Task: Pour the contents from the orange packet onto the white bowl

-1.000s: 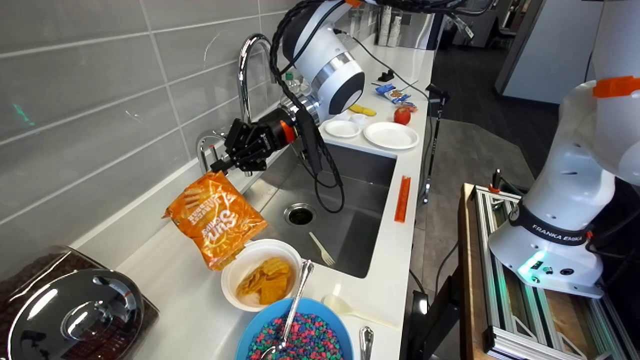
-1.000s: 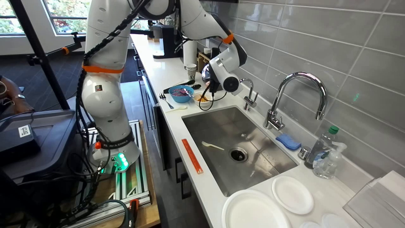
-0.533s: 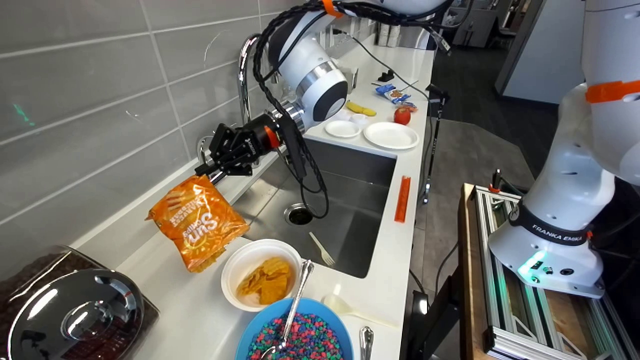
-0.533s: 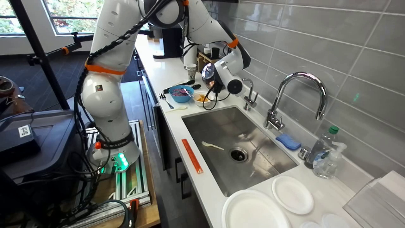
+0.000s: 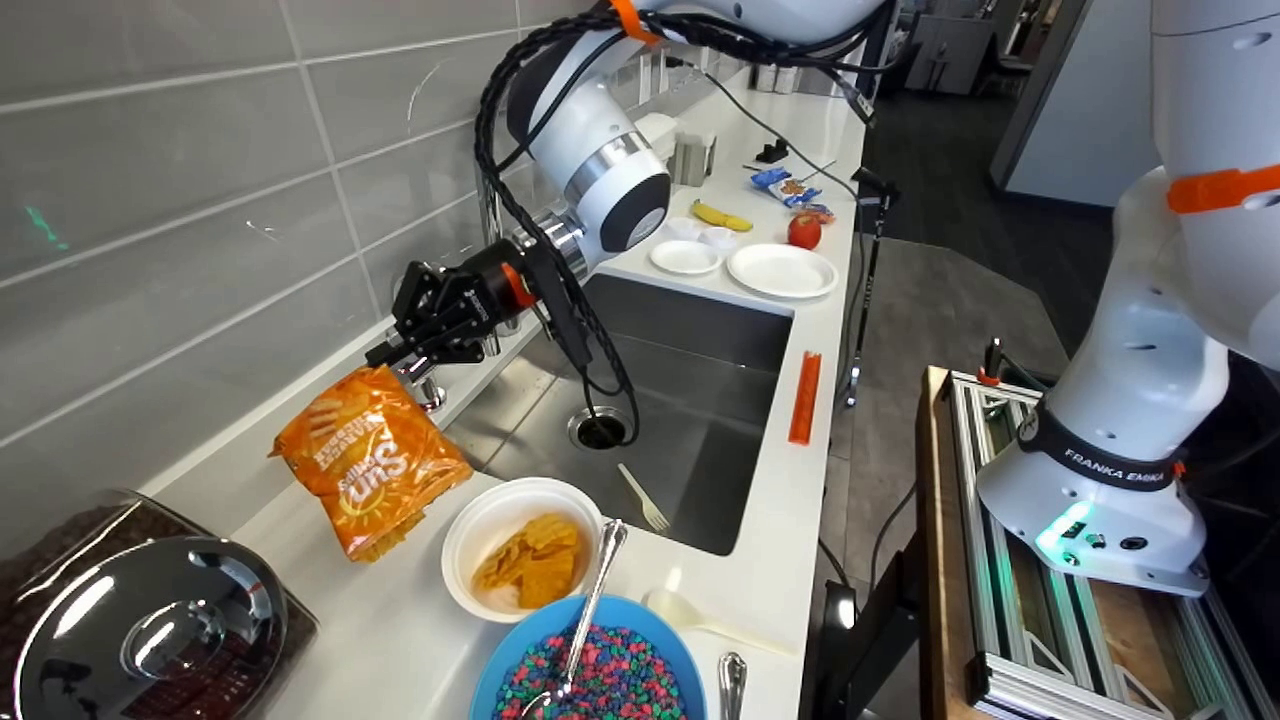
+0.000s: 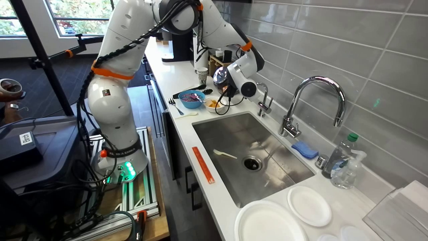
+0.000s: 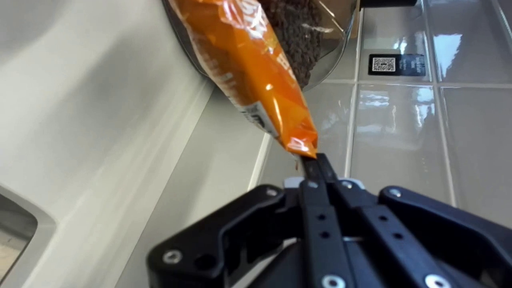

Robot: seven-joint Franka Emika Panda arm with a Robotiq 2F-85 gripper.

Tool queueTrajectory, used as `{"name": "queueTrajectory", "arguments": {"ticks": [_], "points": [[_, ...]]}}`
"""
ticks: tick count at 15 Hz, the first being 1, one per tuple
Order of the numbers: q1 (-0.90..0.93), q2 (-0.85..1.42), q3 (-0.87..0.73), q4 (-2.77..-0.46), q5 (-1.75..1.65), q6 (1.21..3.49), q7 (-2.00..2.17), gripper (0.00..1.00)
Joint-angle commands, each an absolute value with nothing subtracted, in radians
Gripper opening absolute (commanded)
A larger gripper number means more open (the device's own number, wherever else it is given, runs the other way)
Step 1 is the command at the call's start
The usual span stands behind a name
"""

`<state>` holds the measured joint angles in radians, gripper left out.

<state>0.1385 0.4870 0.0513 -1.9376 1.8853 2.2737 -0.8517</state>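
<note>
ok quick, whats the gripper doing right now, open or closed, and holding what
Gripper: closed, holding the orange packet pinched between its fingers.

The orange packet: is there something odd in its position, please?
Yes. The orange packet hangs with its lower end, where chips show, beside the white bowl and not over it. Anything falling out would probably land on the counter.

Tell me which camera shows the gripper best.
Wrist view: the gripper appears close up, shut on the orange packet. In an exterior view the gripper looks smaller; in an exterior view the arm hides it.
</note>
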Motion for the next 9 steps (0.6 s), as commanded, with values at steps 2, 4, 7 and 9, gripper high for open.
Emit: {"name": "queueTrajectory", "arguments": {"ticks": [2,4,7,9], "points": [[0.174,0.542,0.043,-1.864,1.881,2.351,-0.8,0.0],[0.19,0.536,0.045,-1.861,1.867,2.382,-0.793,0.0],[0.221,0.534,0.048,-1.843,1.834,2.454,-0.777,0.0],[0.243,0.541,0.051,-1.827,1.802,2.512,-0.762,0.0]]}}
